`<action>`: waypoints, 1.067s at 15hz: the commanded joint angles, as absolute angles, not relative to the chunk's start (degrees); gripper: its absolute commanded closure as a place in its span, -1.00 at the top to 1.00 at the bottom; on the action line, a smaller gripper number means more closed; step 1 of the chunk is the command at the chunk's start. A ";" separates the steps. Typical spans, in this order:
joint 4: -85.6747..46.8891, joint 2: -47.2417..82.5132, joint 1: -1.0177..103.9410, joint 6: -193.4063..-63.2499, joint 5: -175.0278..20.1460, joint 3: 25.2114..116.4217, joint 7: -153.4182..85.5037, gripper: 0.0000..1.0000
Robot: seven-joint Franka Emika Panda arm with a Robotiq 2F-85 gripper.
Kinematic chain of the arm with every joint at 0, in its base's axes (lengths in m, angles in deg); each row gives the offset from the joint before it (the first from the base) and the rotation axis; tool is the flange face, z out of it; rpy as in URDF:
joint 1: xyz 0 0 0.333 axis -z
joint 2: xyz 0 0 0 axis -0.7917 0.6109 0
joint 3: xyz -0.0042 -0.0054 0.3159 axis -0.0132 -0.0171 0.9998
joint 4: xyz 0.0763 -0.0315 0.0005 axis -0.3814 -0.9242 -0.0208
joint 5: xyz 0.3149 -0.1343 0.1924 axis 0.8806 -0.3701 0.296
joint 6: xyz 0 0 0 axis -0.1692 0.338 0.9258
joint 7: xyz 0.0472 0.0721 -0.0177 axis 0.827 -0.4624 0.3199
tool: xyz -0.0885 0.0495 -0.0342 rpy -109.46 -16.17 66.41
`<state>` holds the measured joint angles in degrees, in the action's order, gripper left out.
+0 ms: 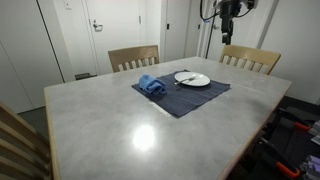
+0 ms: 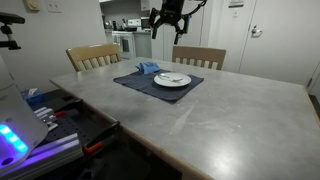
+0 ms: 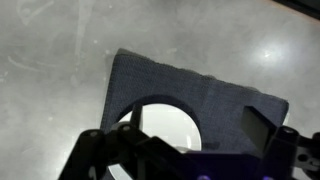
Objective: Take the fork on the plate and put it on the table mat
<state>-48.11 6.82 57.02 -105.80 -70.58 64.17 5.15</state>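
A white plate (image 1: pixel 197 80) lies on a dark blue table mat (image 1: pixel 180 100) at the far side of the table. The fork (image 1: pixel 186 78) lies on the plate. Both exterior views show them, with the plate (image 2: pixel 172 81) on the mat (image 2: pixel 130 81). My gripper (image 1: pixel 229 12) hangs high above the mat, well clear of the plate, and also shows in an exterior view (image 2: pixel 167 22). In the wrist view the gripper (image 3: pixel 195 140) is open and empty, looking down on the plate (image 3: pixel 170 122) and mat (image 3: pixel 210 90). The fork is not discernible there.
A crumpled blue cloth (image 1: pixel 151 86) lies on the mat next to the plate, and also shows in an exterior view (image 2: pixel 148 68). Two wooden chairs (image 1: pixel 133 57) (image 1: pixel 250 58) stand at the table's far side. The grey table top (image 1: pixel 130 130) spreads toward the near edge.
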 commanded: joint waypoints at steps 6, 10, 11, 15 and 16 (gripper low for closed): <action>-50.14 7.16 58.24 -119.63 -70.43 68.21 16.70 1.00; -52.42 8.37 58.23 -130.38 -70.60 69.68 25.00 1.00; -52.92 8.95 58.31 -132.52 -70.27 70.04 26.95 1.00; -55.00 10.88 58.79 -139.04 -67.34 72.00 35.61 1.00; -55.50 11.42 59.05 -140.31 -65.91 72.76 38.75 1.00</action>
<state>-53.90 9.97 57.29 -135.91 -69.32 70.23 30.85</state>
